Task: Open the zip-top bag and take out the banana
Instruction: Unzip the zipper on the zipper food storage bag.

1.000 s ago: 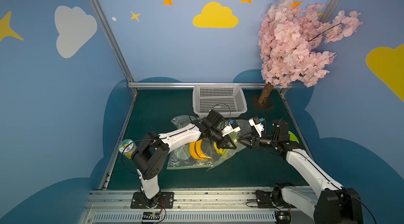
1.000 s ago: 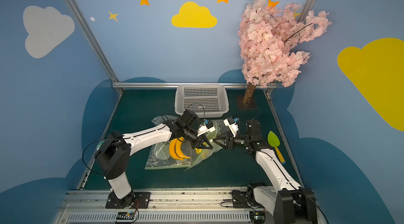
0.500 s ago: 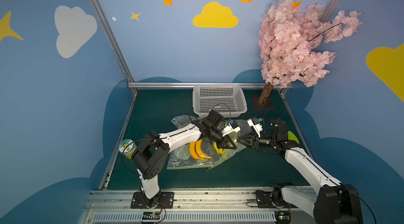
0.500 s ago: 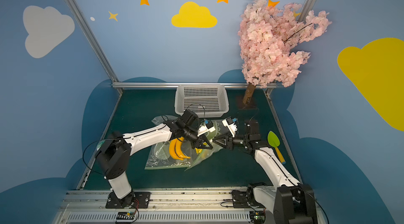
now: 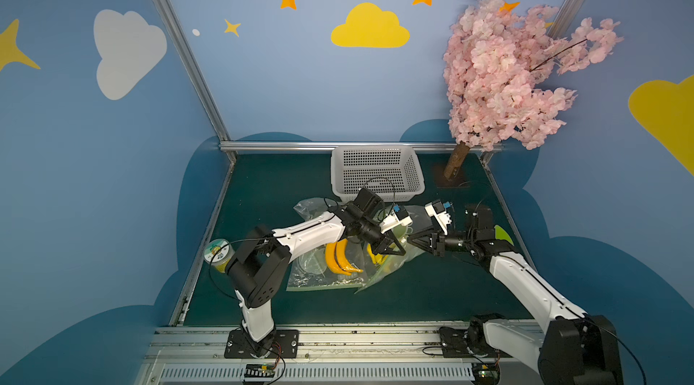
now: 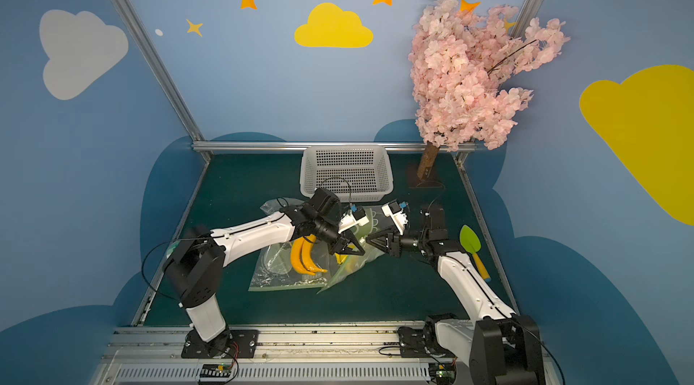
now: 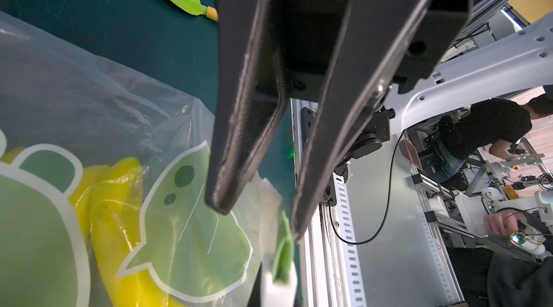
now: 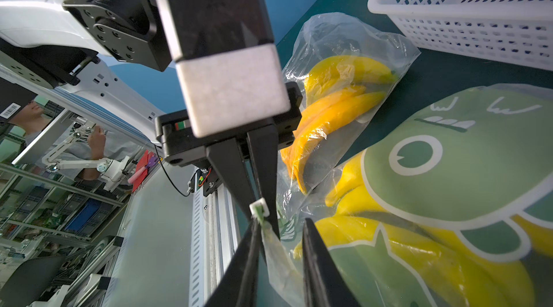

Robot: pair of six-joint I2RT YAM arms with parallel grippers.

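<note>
Two grippers meet tip to tip at the mouth of the zip-top bag [image 5: 386,270] in both top views, the left gripper [image 5: 402,251] reaching over it and the right gripper [image 5: 412,241] facing it. The banana [image 5: 377,257] lies inside this printed bag, just beside a second clear bag [image 5: 323,270] that holds more fruit. Nothing pins the light bag down, so a pull may drag it across the mat instead of opening it.

From the left wrist, the right gripper [image 7: 257,218] shows its jaws apart on either side of the green zip strip [image 7: 282,248]. Closing slightly off line would catch one layer only, or nothing.

From the right wrist, the left gripper [image 8: 263,215] has its jaws together, clamped on the small white zipper slider [image 8: 259,208]. The right jaws stand apart around the film edge without pinching it. That slider is tiny and smooth, so a sideways tug could pop it free. A weak hold on the thin film would likely slip and leave the mouth sealed.
</note>
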